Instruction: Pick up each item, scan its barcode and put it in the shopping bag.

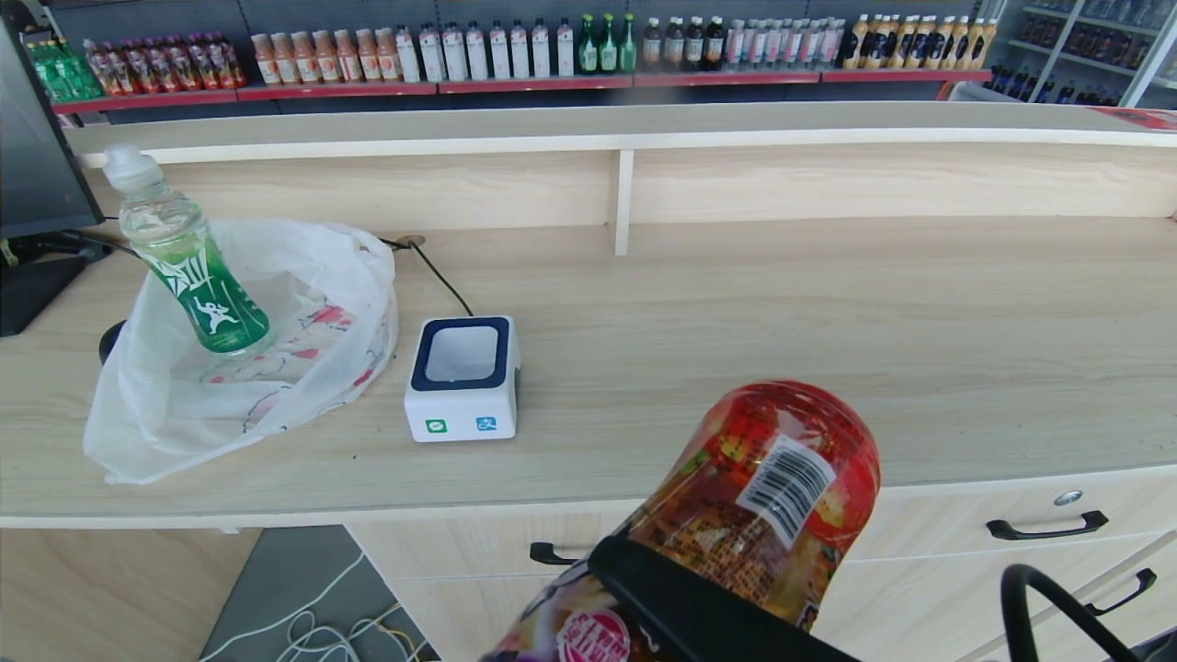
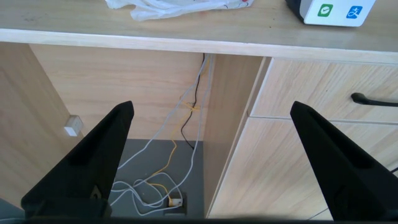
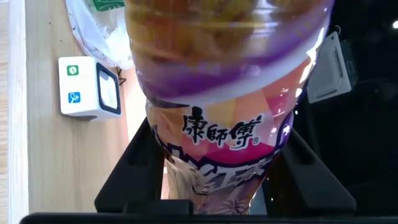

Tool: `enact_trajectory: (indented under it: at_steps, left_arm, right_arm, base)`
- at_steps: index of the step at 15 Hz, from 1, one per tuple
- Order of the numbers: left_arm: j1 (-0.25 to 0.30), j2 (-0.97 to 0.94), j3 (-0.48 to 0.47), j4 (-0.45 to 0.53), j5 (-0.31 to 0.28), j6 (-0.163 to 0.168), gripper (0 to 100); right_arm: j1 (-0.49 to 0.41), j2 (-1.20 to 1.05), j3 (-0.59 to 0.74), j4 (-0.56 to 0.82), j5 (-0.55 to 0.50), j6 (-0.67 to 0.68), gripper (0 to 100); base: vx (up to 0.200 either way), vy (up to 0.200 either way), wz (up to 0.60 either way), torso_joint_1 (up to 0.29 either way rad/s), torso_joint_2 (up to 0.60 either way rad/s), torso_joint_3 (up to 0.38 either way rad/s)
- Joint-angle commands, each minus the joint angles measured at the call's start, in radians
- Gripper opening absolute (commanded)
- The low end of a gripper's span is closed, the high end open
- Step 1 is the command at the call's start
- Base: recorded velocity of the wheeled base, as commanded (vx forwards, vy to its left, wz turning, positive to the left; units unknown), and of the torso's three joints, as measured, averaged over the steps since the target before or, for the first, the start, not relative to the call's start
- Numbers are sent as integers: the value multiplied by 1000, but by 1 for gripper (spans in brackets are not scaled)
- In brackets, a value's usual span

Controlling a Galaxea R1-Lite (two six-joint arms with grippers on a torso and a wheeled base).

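The right end effector is squeezing the red bottle, barcode facing up, so the scanner may be missing it; the left end effector is hanging spread apart.

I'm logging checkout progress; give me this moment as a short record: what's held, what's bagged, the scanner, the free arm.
held: red bottle in right gripper, tilted, barcode facing the head camera
bagged: green bottle standing in shopping bag
scanner: scanner on counter beside the bag, nothing over it
free arm: left gripper open, empty, just above counter height
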Motion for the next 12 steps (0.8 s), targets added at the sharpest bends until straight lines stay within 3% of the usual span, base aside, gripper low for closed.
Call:
enact_trajectory:
  at_steps: [1,12]
  left_arm:
    - [0,0,0,0,-2,0,100]
    - [0,0,0,0,-2,0,100]
  right_arm:
    - [1,0,-1,-1,1,-4,0]
    - [1,-2,1,-1,1,-9,0]
  base:
    - [0,0,0,0,0,0]
    - [0,0,0,0,0,0]
